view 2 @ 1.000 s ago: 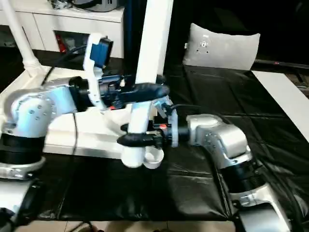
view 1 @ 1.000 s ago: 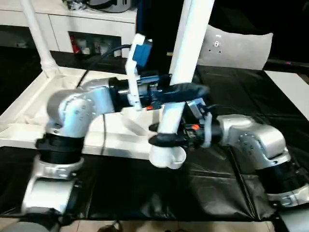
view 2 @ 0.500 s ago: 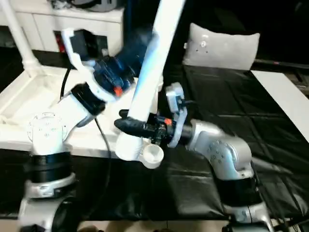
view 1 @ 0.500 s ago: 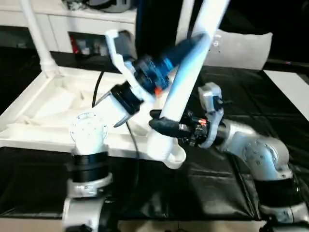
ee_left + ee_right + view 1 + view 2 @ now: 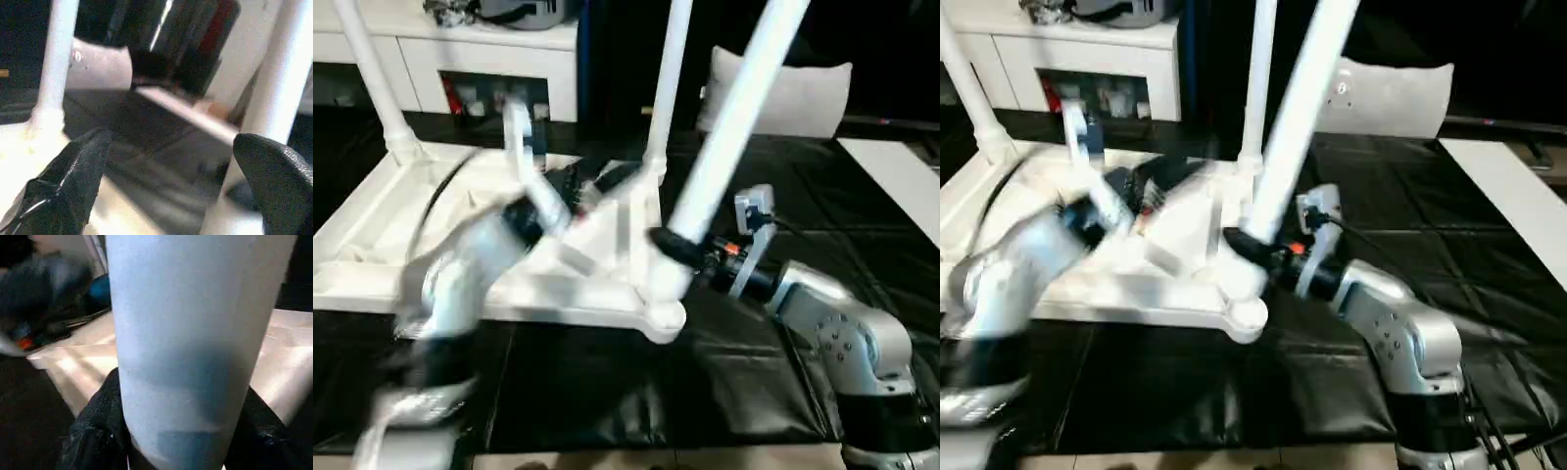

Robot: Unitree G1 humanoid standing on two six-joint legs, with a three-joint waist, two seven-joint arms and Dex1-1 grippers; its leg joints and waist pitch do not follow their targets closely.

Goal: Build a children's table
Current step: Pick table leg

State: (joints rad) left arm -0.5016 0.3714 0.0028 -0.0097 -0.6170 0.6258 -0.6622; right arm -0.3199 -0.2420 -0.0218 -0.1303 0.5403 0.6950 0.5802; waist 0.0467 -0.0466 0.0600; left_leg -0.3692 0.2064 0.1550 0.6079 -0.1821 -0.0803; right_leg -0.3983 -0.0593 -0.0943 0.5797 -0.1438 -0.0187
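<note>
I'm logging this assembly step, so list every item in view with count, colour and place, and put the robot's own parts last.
Table top: one, white, ribbed underside up on the black sheet.
Legs: three, white; two standing in far corner sockets, one tilted at the near corner socket.
Black sheet: one, under the work.
Cushion: one, white-grey, at the back.
Flat board: one, white, far right.
Cabinet: one, white, behind.
Left gripper: black fingers, open, over the table top.
Right gripper: black fingers, shut on the tilted leg.

Dim indoor light, left arm [image 5: 460, 284] heavily motion-blurred.
</note>
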